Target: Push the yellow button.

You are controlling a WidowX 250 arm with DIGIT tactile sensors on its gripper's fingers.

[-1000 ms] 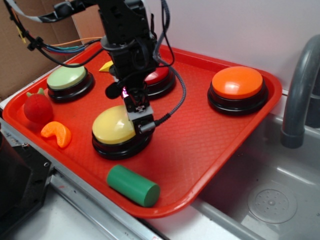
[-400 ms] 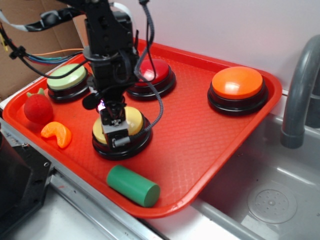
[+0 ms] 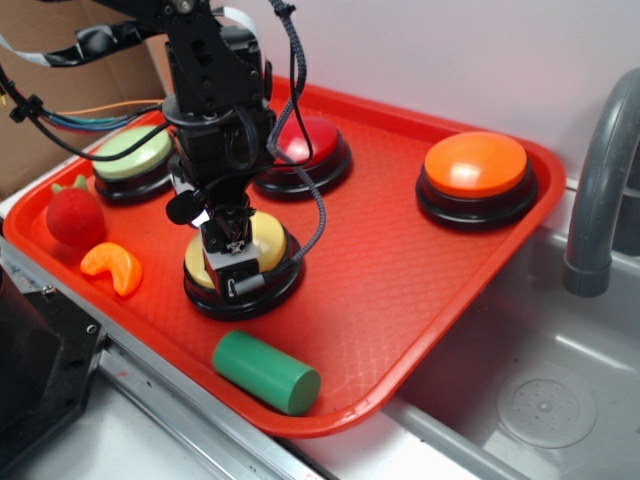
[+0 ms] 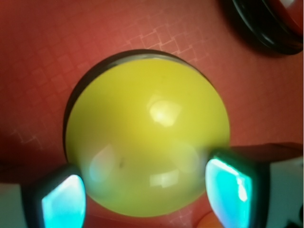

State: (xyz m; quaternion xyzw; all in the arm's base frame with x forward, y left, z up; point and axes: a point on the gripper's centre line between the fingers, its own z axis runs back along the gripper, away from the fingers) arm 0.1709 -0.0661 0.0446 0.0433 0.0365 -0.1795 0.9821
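Note:
The yellow button [image 3: 270, 243], a glossy pale-yellow dome on a black base, sits at the front left of the red tray [image 3: 400, 270]. My gripper [image 3: 232, 272] is right on top of it, pointing down, and covers most of the cap in the exterior view. In the wrist view the yellow button [image 4: 147, 133] fills the middle of the frame. My gripper [image 4: 145, 197] is open there, its two fingertips standing wide apart at either side of the dome's near edge. I cannot tell whether the fingers touch the cap.
On the tray are also a red button [image 3: 315, 140], an orange button [image 3: 475, 165], a smaller pale-green button [image 3: 130, 155], a green cylinder [image 3: 265, 372], an orange slice [image 3: 112, 268] and a red strawberry toy [image 3: 75, 215]. A sink [image 3: 540, 400] and grey faucet [image 3: 600, 180] lie right.
My gripper has moved left and down, from the yellow button's right edge to over its cap. Since 0.4 s ago it has barely shifted.

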